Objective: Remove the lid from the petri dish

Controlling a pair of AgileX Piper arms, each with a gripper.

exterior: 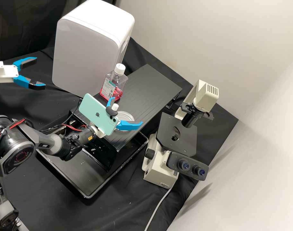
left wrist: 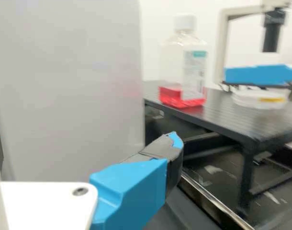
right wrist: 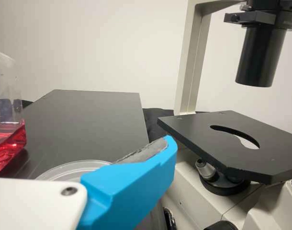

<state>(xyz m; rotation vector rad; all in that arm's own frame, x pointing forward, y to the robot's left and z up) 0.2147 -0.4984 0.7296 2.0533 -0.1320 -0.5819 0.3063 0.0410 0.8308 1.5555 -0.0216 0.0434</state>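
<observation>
The right tool point(exterior: 126, 112) is open, one finger on each side of the petri dish point(exterior: 125, 116) on the black stand point(exterior: 153, 86), so it should pinch only the lid point(right wrist: 72, 168) softly and lift straight up.

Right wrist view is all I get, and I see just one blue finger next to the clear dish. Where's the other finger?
Observer: In the high view the right hand is open, with one finger on each side of the dish.
Operator: Is the other arm helping?
Observer: No. The left hand is open too. It is off beside a big white box, far from the dish.
Operator: What's under the black top the dish sits on?
Observer: That top is a raised shelf, and it stands inside a shallow black tray.
</observation>
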